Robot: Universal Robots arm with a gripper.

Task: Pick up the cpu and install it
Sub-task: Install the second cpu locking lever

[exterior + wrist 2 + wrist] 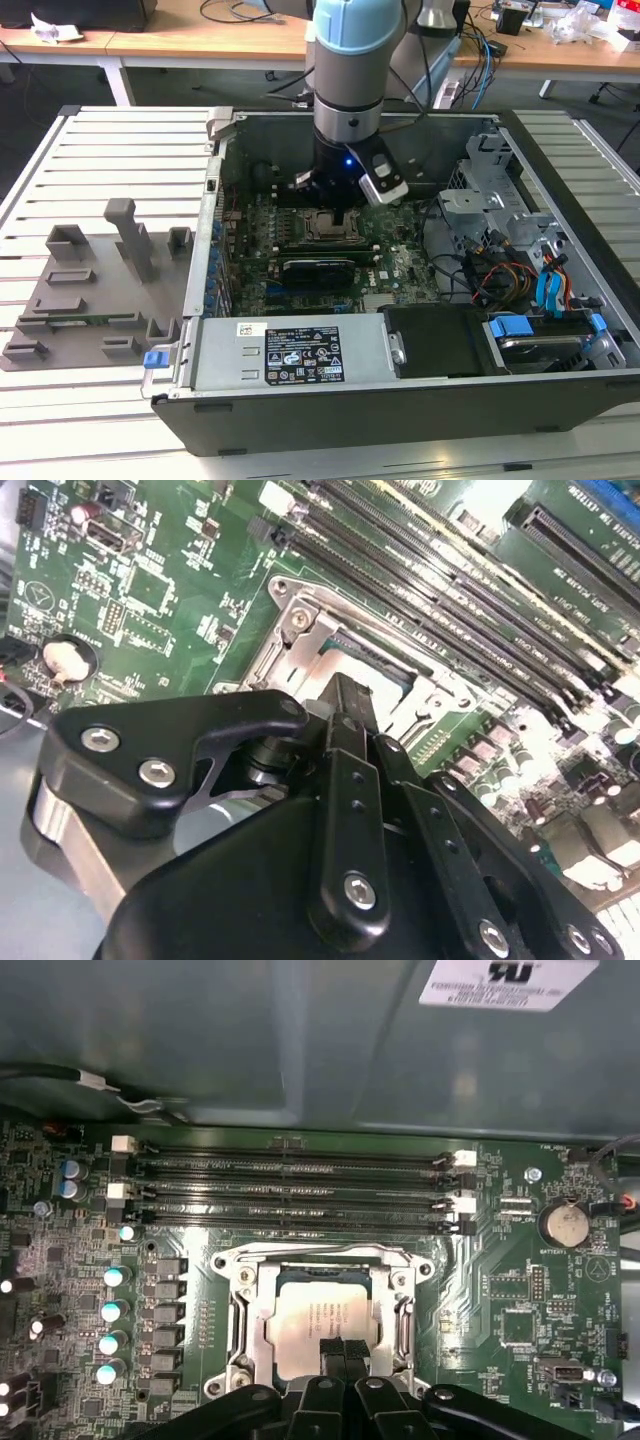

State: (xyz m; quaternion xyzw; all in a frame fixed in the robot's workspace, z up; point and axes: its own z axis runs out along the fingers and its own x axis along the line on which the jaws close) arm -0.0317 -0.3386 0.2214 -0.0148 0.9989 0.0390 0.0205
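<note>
Gripper [343, 1352] fingers pressed together, holding nothing, tips at the cpu [322, 1322] top. Cpu sits in socket frame [320, 1315], directly beneath the gripper.

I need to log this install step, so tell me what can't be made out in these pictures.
- Whether the cpu is fully seated: in the first wrist view the claw covers its near edge.
- The cpu in the second wrist view: the claw's black linkage blocks the socket frame opening.
- The socket in the exterior view: the arm stands over it.

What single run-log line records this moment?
hand: over socket, fingertips together | cpu: seated in socket frame | site: motherboard in open case
</note>
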